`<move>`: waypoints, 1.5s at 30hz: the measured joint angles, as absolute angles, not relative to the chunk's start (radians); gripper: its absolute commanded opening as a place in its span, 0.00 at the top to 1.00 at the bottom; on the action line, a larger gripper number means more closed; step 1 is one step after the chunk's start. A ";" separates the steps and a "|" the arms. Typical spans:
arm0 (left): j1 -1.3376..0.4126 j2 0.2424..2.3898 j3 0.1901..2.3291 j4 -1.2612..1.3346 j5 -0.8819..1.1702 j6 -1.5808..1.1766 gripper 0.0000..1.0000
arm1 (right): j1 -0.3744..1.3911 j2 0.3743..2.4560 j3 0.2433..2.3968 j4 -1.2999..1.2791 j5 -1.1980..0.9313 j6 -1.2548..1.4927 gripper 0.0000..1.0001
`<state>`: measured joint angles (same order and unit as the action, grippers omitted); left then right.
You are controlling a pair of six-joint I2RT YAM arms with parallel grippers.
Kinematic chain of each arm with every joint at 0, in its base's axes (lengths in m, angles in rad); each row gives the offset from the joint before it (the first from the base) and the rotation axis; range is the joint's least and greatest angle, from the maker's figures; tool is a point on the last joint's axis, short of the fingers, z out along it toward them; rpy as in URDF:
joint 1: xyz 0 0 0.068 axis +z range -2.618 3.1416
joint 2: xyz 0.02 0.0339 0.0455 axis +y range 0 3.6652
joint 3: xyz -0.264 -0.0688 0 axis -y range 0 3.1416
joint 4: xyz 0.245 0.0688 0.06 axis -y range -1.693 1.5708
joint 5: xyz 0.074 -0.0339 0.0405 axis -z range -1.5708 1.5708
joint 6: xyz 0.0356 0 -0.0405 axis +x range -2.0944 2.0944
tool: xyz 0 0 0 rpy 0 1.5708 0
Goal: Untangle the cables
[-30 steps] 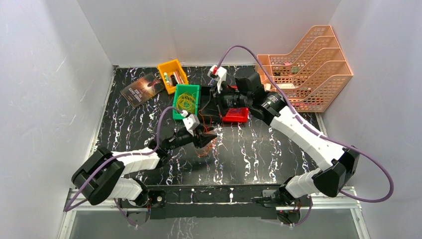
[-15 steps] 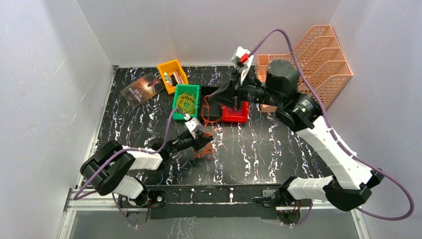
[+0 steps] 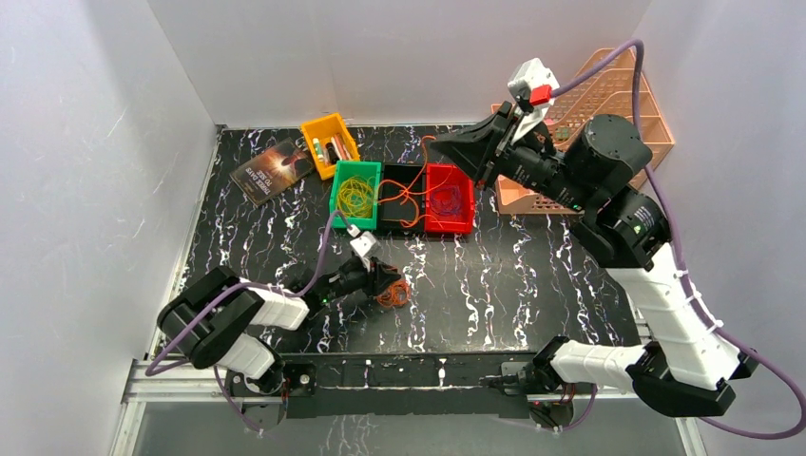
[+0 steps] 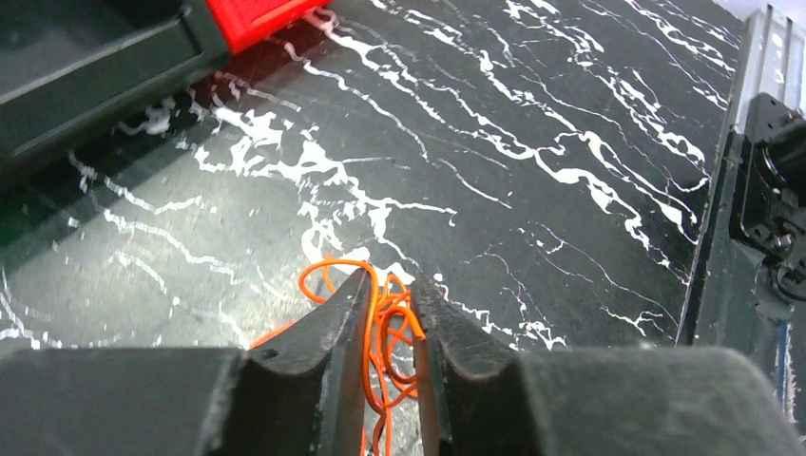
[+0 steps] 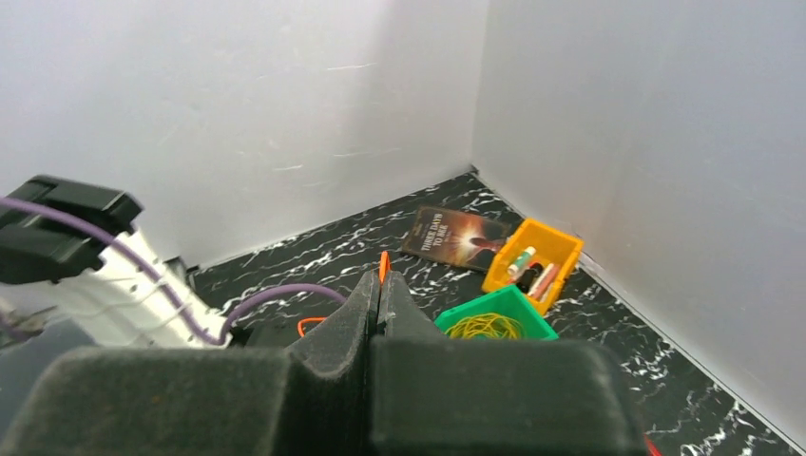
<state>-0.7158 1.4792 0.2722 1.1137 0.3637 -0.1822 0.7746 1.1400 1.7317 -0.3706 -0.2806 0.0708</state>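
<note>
White walls enclose a black, white-veined bench (image 3: 532,285), on which the pulling-apart step is judged to be in hand. The thin wiry cables in orange, yellow and purple (image 3: 409,197) are found in three places. A small orange clump (image 4: 385,332) is pinned on the bench by the left tool (image 4: 390,294), whose jaws are closed to a narrow slit around it. Orange loops are draped across the black plastic bin (image 3: 401,167) and the red plastic bin (image 3: 449,228), well below the right tool (image 3: 437,145). Yellow loops are coiled in the green plastic bin (image 3: 344,223), beyond the left tool.

The right tool is pressed shut, and a sliver of orange strand (image 5: 383,264) is seen nipped at its tips.

For the next move, no hold-down by the left tool is judged to be needed while the raised strand is drawn away slowly. So fine a wire could slip out, or the light bins could be dragged along.

The left arm is folded low, with its tool laid almost flat along the bench. The right arm is reared high, its forearm steep and its wrist bent towards the back corner, with the tool held far above the bins.
</note>
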 measured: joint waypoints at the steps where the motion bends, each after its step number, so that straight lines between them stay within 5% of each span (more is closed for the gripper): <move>1: -0.716 1.473 0.265 1.110 0.349 -0.190 0.71 | 0.775 1.144 1.737 -0.371 -0.257 0.070 1.00; 6: -0.716 1.340 0.253 0.984 0.236 -0.240 0.42 | 0.775 1.181 1.738 -0.376 -0.152 0.075 1.00; 17: -0.716 1.036 0.314 0.530 -0.065 -0.379 0.02 | 0.775 1.288 1.690 -0.389 0.025 0.083 1.00; 30: -0.716 1.061 0.479 0.046 -0.319 -0.621 0.02 | 0.720 1.529 1.629 -0.225 0.013 0.133 1.00; 45: -0.716 1.012 0.490 -0.008 -0.335 -0.581 0.02 | 0.483 1.599 1.350 -0.005 -0.115 0.262 1.00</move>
<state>-0.7158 1.0119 0.4896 -0.0082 -0.3347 -0.5808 0.4831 1.5993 1.3502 -0.0048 -0.1154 0.2623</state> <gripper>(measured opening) 0.983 0.020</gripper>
